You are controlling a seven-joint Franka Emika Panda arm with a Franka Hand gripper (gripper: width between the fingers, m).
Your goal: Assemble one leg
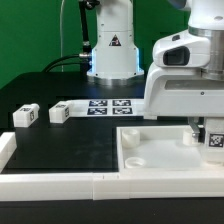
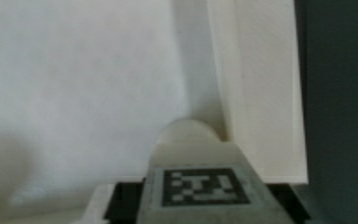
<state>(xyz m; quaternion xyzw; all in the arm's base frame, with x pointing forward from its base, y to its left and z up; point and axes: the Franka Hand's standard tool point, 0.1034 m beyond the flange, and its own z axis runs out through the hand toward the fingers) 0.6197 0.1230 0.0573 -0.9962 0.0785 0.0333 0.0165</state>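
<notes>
My gripper is at the exterior view's right, low over the near right corner of the white tray-like tabletop. It is shut on a white leg whose square tag faces the camera. In the wrist view the leg stands between the jaws, tag up, its rounded tip pointing at the tabletop's raised rim. I cannot tell if the tip touches the tabletop. Two more legs lie loose on the black table at the exterior view's left.
The marker board lies behind the tabletop near the robot base. A white rail runs along the table's front edge, with a short piece at the left. Black table shows beside the tabletop.
</notes>
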